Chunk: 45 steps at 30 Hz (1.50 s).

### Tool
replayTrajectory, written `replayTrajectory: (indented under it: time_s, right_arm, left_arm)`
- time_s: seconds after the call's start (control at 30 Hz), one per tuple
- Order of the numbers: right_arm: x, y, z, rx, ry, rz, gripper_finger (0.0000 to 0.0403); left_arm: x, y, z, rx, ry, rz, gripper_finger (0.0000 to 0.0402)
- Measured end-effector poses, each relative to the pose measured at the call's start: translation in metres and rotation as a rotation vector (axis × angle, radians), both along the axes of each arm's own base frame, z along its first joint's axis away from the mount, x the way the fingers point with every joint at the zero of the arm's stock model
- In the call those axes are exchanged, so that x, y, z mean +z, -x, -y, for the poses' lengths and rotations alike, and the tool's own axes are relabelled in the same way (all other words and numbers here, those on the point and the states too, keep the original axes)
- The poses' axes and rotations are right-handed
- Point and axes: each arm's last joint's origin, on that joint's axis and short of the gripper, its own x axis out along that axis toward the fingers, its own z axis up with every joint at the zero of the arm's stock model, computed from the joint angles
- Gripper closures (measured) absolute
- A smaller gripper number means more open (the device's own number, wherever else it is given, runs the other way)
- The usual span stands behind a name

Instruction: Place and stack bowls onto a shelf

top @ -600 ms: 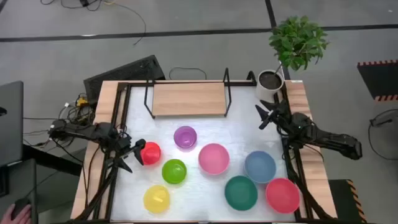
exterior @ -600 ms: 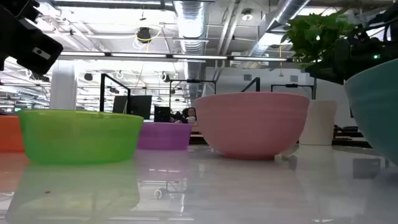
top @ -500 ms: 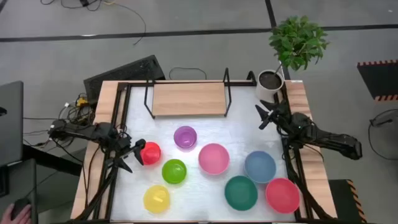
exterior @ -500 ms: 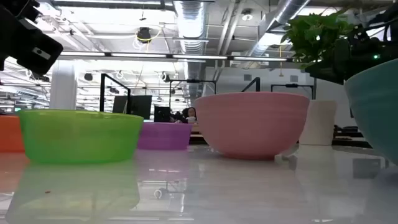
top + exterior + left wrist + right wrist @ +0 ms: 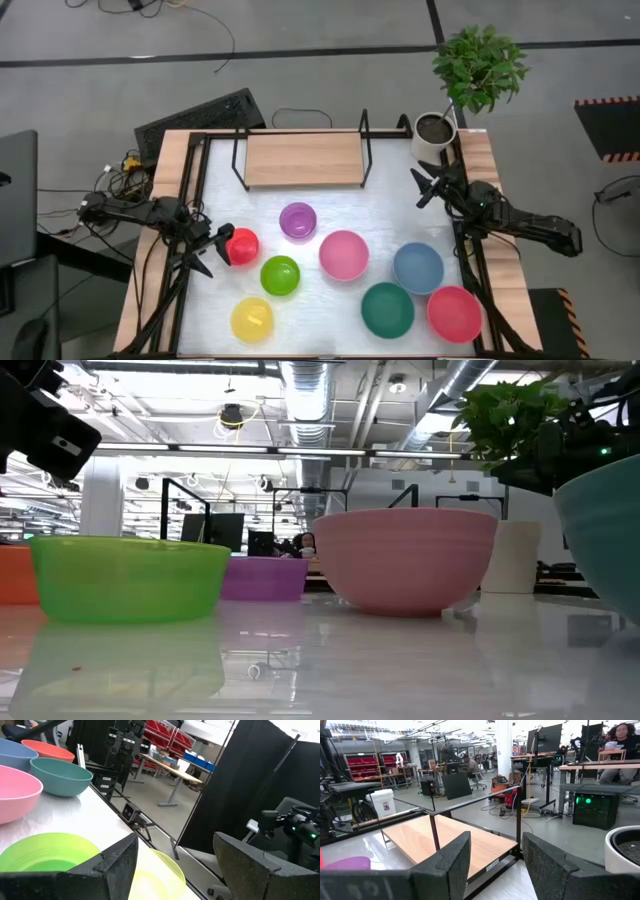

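Seen from above, the left gripper (image 5: 216,250) sits at the table's left edge with its fingers spread apart, holding nothing, just beside the small red bowl (image 5: 242,244). Toward the near edge lies the yellow bowl (image 5: 251,319), and to its right, slightly farther back, the lime-green bowl (image 5: 280,275). The purple bowl (image 5: 297,220) stands behind the green one, nearer the shelf (image 5: 303,158), whose wooden board lies bare at the back of the table inside its black frame. The pink bowl (image 5: 343,254) occupies the middle of the white table (image 5: 390,210), apart from its neighbours. Farther right, the teal bowl (image 5: 387,309) lies near the front edge, the blue bowl (image 5: 417,267) behind it, and the large red bowl (image 5: 454,313) in the front right corner. The right gripper (image 5: 425,185) waits at the right edge beside the shelf's end, its fingers parted and empty. A potted plant (image 5: 476,68) in a white pot (image 5: 434,131) stands at the back right corner. All eight bowls rest singly on the tabletop; none is on the shelf.
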Motion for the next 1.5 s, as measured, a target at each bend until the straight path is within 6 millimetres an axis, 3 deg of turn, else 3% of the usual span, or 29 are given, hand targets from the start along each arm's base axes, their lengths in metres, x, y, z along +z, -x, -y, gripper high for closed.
replayTrajectory:
  time_s: [0.63,1.13,1.3,1.37,1.5]
  right_arm:
    - [0.000,0.000,0.000,0.000,0.000,0.000,0.0200]
    - [0.000,0.000,0.000,0.000,0.000,0.000,0.0200]
    - [0.000,0.000,0.000,0.000,0.000,0.000,0.0200]
    - [0.000,0.000,0.000,0.000,0.000,0.000,0.0200]
    - [0.000,0.000,0.000,0.000,0.000,0.000,0.0200]
  left_arm:
    - [0.000,-0.001,-0.001,0.033,0.002,0.000,0.0157]
    - [-0.001,-0.008,-0.012,0.479,0.049,-0.030,0.0157]
    - [0.002,-0.009,-0.020,0.772,0.078,0.005,0.0157]
    - [0.007,-0.008,-0.024,0.901,0.153,0.028,0.0157]
    - [0.021,-0.006,-0.026,0.885,0.436,0.089,0.0157]
